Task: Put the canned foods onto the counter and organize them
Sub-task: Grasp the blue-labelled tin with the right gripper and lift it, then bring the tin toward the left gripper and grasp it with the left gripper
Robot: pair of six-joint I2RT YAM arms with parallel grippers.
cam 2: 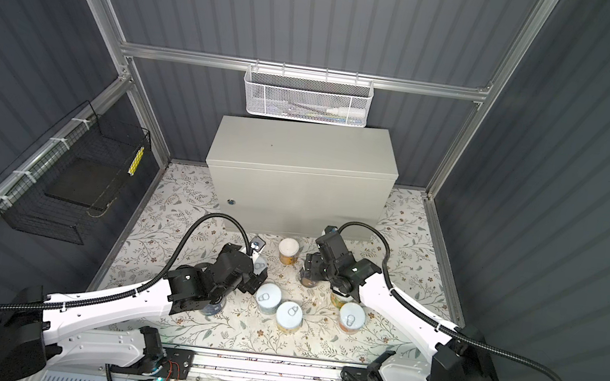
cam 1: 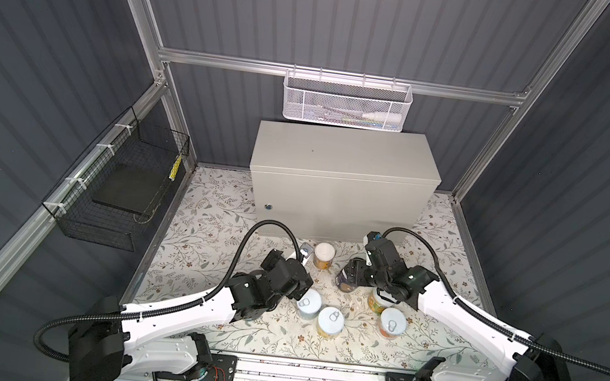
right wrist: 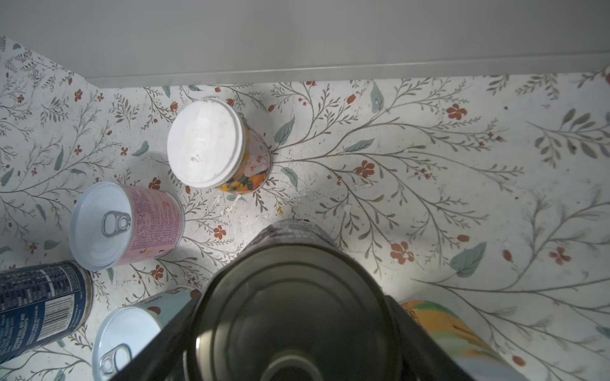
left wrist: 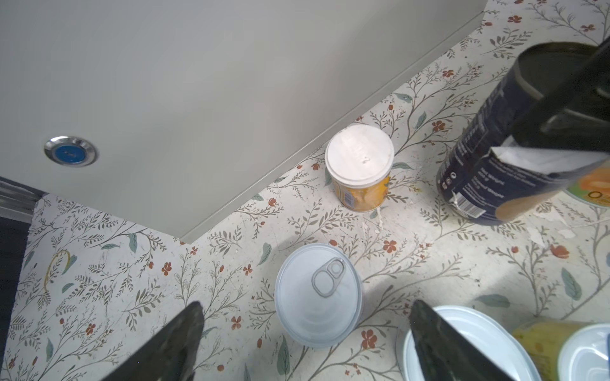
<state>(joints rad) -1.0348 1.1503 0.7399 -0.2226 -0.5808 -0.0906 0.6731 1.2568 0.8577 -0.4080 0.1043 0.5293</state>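
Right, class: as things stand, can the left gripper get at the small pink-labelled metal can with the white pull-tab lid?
Probably yes: the left gripper is open and the pink-labelled can stands upright just ahead of its gap, nothing between them.

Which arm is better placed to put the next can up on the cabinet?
Right. The right fingers grip the big dark blue can, which is tilted and close to the cabinet front. The left fingers stand open and empty above a small ring-pull can.
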